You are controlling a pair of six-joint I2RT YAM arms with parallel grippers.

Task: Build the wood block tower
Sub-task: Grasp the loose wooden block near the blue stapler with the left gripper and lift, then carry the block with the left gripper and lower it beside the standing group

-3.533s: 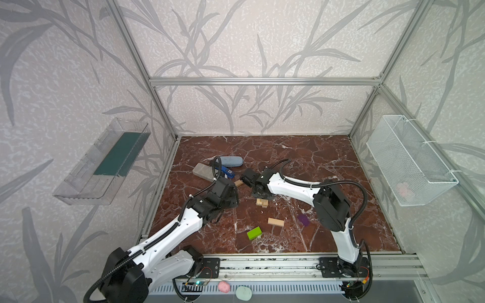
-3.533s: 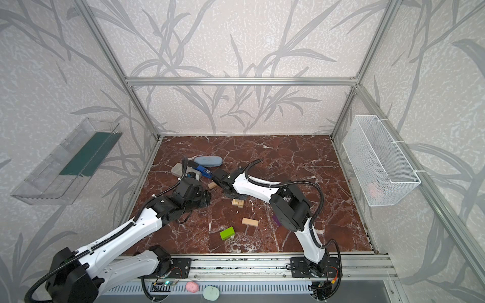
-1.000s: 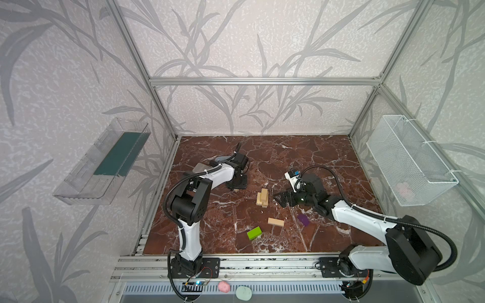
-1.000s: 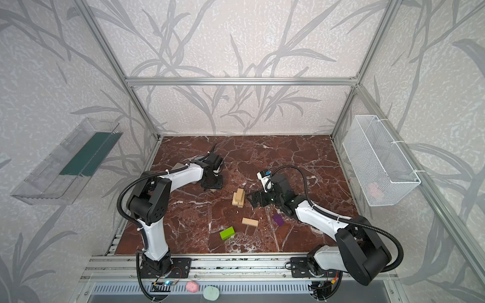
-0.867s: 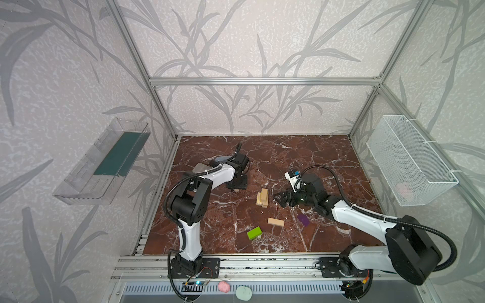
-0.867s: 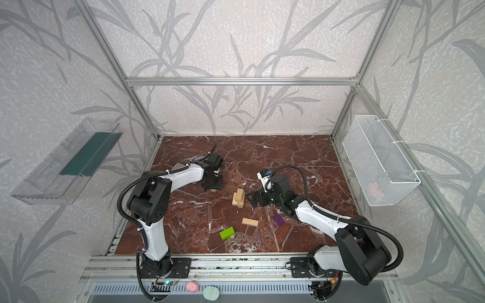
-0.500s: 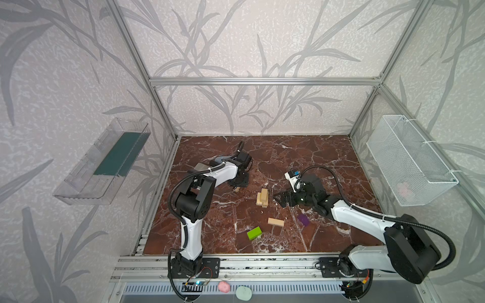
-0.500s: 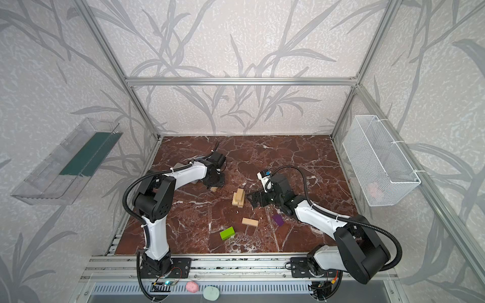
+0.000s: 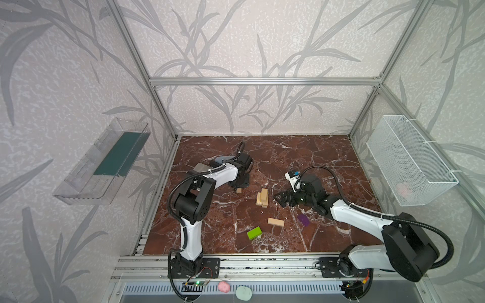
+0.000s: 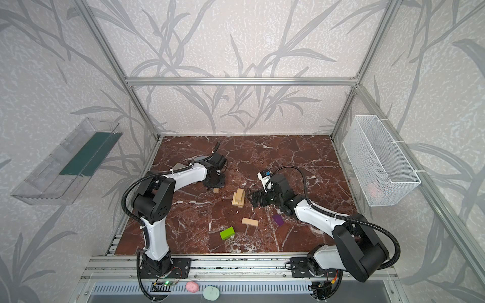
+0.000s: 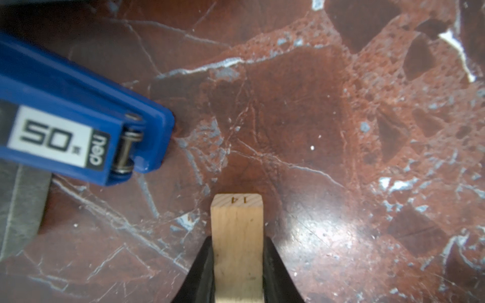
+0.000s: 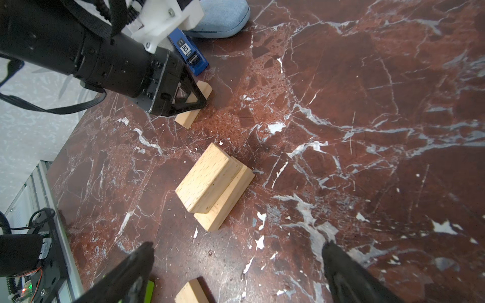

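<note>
My left claw point(image 11: 237, 244) has swung over here since a few seconds ago. Now it pinches a wood block point(image 11: 237, 223) by both sides (it says 14 on the end). A blue stapler point(image 11: 78, 126) lies near, ahead and off to one side. My right claw point(image 12: 238, 246) is spread wide and holds nothing. The little tower point(image 12: 210, 181) stands right in front of it. A green brick point(image 9: 254, 233) and a purple brick point(image 9: 303, 219) lie nearer the front.

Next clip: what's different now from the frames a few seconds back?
The left gripper swung out to the wood block beside the blue stapler and closed on it. The right gripper pulled back from that spot to beside the tower, open. The green brick, purple brick and loose block: unmoved.
</note>
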